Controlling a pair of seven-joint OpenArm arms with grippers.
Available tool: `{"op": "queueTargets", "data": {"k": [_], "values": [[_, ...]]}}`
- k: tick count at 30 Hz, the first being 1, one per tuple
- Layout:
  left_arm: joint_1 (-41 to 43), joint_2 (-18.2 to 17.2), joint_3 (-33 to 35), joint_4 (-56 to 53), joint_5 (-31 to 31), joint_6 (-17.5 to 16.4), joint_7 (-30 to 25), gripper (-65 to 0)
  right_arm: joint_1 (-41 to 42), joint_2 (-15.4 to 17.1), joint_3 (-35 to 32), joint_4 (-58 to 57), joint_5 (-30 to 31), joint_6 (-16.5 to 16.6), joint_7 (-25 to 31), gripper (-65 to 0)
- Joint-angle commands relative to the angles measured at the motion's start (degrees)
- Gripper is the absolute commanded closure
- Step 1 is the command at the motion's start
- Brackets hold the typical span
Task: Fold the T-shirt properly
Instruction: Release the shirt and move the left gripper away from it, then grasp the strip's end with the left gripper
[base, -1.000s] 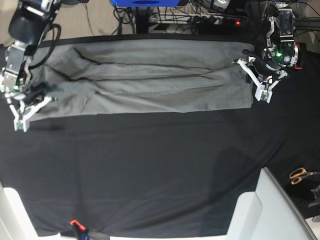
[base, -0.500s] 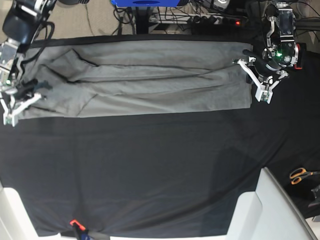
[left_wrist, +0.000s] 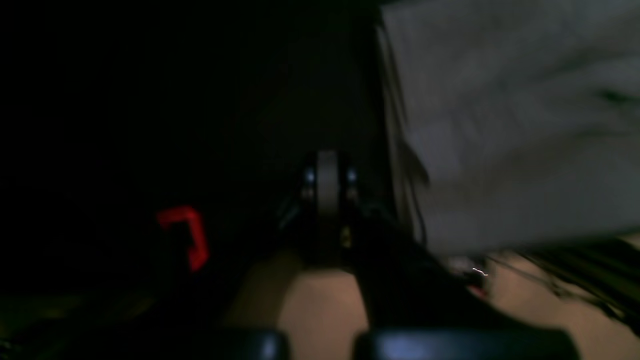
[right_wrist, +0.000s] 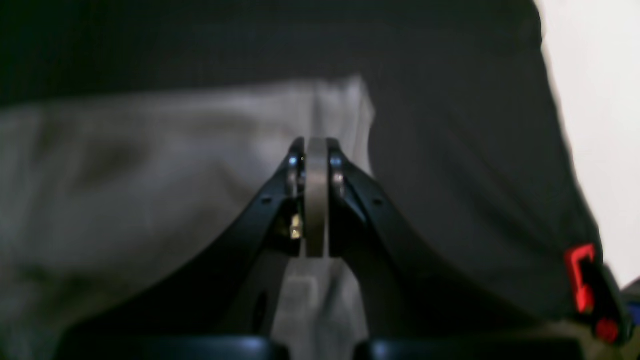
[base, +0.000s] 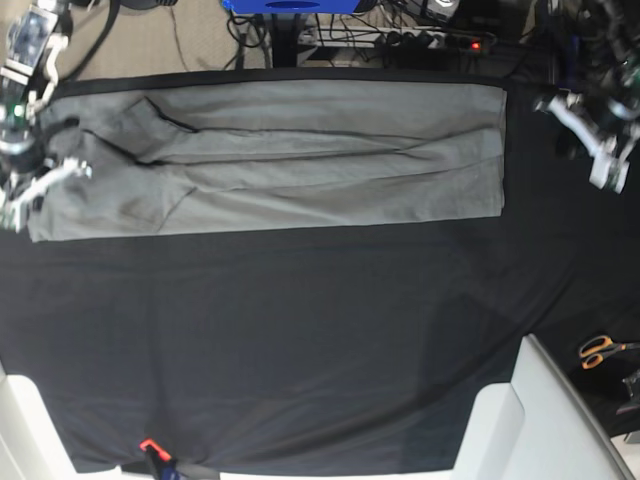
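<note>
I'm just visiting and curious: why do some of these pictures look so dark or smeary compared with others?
Left wrist view: very dark and motion-blurred, though the plain grey cotton T-shirt catches light. Right wrist view: soft and out of focus, with a washed-out white patch at right. Base view: evenly lit and sharp, though the black table cloth swallows detail.

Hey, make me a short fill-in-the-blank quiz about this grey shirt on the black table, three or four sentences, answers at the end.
1. The plain grey cotton T-shirt lies as a long band along the ____ edge of the table in the base view.
2. The table is covered by a ____ cloth.
3. The orange-handled scissors lie near that view's ____ edge.
4. The left hand is ____ the T-shirt, not on it.

Missing words: top; black; right; beside
</note>
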Motion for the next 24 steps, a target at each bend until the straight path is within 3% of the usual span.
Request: {"op": "queueTargets", "data": {"k": [1, 6, 7, 13, 19, 24], "values": [[0.02, -0.97, -1.83, -1.18, -2.26, -0.06, -0.92, -12.5, -0.10, -0.48, 0.19, 1.49, 0.61, -0.24, 1.52, 0.0], [-1.65, -1.68, -2.71, -9.36, -7.19, -0.06, -1.10, -61.7, -2.12, -1.44, 0.11, 1.40, 0.61, -0.16, 1.52, 0.0], [-2.36, -1.68, -2.71, -10.41, -7.71, -0.06, -1.19, -65.0, -2.38, -1.44, 0.11, 1.40, 0.61, -0.16, 1.52, 0.0], [-9.13, 0.17, -2.54, -17.97, -7.80, -0.06, -1.19, -65.0, -2.56, -1.53, 0.11, 1.31, 0.61, -0.16, 1.52, 0.0], [-11.68, 1.05, 5.38, -21.67, -8.07, -0.06, -1.19, -65.0, -2.56, -1.53, 0.11, 1.31, 0.43, -0.16, 1.52, -0.2], [-11.68, 2.89, 8.98, -23.95, -7.71, -0.06, -6.02, -65.0, -2.65, -1.53, 0.11, 1.31, 0.43, 0.99, 1.52, -0.2]]}}
